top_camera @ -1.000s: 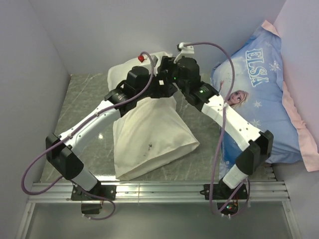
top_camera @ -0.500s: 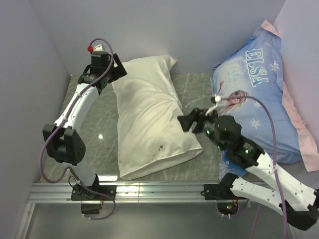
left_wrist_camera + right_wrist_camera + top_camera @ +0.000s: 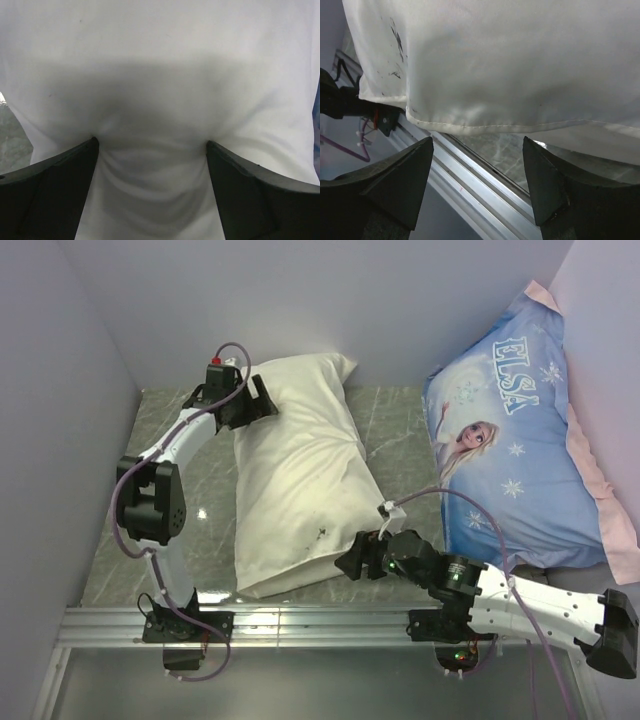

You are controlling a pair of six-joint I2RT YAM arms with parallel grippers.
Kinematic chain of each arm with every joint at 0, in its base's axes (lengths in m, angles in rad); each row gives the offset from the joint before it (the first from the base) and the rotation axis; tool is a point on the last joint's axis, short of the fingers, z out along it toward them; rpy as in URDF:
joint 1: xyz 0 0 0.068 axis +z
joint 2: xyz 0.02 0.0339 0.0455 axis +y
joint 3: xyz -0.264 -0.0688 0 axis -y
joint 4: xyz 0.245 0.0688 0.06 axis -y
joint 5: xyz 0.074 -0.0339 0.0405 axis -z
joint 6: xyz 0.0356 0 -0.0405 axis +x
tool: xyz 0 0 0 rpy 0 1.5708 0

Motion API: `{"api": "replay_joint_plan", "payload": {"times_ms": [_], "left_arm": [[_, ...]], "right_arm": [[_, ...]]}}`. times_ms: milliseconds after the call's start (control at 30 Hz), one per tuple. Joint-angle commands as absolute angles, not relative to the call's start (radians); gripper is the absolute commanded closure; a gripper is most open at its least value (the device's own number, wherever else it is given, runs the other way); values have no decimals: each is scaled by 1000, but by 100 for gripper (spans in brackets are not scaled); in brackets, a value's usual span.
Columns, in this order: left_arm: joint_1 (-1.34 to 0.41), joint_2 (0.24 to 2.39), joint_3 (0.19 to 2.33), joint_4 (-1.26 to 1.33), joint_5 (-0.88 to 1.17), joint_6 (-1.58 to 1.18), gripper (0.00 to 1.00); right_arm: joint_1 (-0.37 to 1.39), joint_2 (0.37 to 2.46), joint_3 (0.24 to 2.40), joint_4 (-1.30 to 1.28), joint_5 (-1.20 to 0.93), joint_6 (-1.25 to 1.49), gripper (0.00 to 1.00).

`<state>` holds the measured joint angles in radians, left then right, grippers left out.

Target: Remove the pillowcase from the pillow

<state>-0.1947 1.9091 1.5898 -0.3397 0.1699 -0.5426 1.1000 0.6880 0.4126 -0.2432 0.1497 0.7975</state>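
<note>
The cream pillowcase point(image 3: 295, 490) lies stuffed and lengthwise on the table, with the pillow hidden inside it. Its far end point(image 3: 305, 370) looks brighter white. My left gripper point(image 3: 258, 402) is open at the far left corner. In the left wrist view its fingers point(image 3: 75, 170) press into white fabric point(image 3: 160, 75), which bulges between them. My right gripper point(image 3: 348, 560) is open and low at the near right edge. In the right wrist view the stitched hem point(image 3: 470, 126) hangs just beyond its fingertips point(image 3: 422, 155), and nothing is gripped.
A blue "ELSA" pillow point(image 3: 520, 440) leans at the right wall. An aluminium rail point(image 3: 320, 620) runs along the near table edge and also shows in the right wrist view point(image 3: 470, 185). The left wall stands close beside the left arm. Small dark marks point(image 3: 320, 533) dot the case.
The left gripper moved right and onto the pillow's far left corner. The right arm swung down and left, bringing its gripper low to the near right hem.
</note>
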Motion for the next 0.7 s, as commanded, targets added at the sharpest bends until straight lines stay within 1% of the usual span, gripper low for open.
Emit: {"api": "replay_joint_plan", "payload": {"times_ms": [0,33,67,100,133,167,200,233,267,300,367,400,567,667], "left_arm": [[-199,1959,1624,-282,227,-538,7],[-199,1970,1629,-291,222,-543,18],[-199,1982,1634,-302,216,-557,56],[-201,1980,1629,-310,209,-563,75],[-201,1973,1618,-311,180,-583,93],[-201,1945,1585,-308,164,-592,100],[-201,1925,1562,-302,149,-600,100],[-201,1899,1536,-289,109,-615,100],[-201,1841,1484,-290,80,-629,100],[-199,1809,1459,-301,49,-644,100],[-199,1713,1395,-340,-33,-679,100],[-199,1680,1378,-362,-58,-696,100],[-201,1426,1217,-403,-103,-746,100],[-196,1393,1212,-428,-121,-704,100]], "right_arm": [[1115,709,400,-54,262,882,20],[1112,710,397,-16,290,884,19],[1114,716,391,-3,348,885,20],[1114,738,393,-3,376,885,21],[1100,755,397,30,400,879,24],[1088,776,414,34,419,873,30],[1074,817,425,35,422,867,52],[1036,833,434,34,417,862,66],[1014,844,446,40,396,856,84],[990,856,449,49,378,838,90],[892,859,471,54,333,815,99],[856,862,480,55,303,781,100],[691,943,599,46,218,674,100],[672,988,646,48,155,638,100]]}}
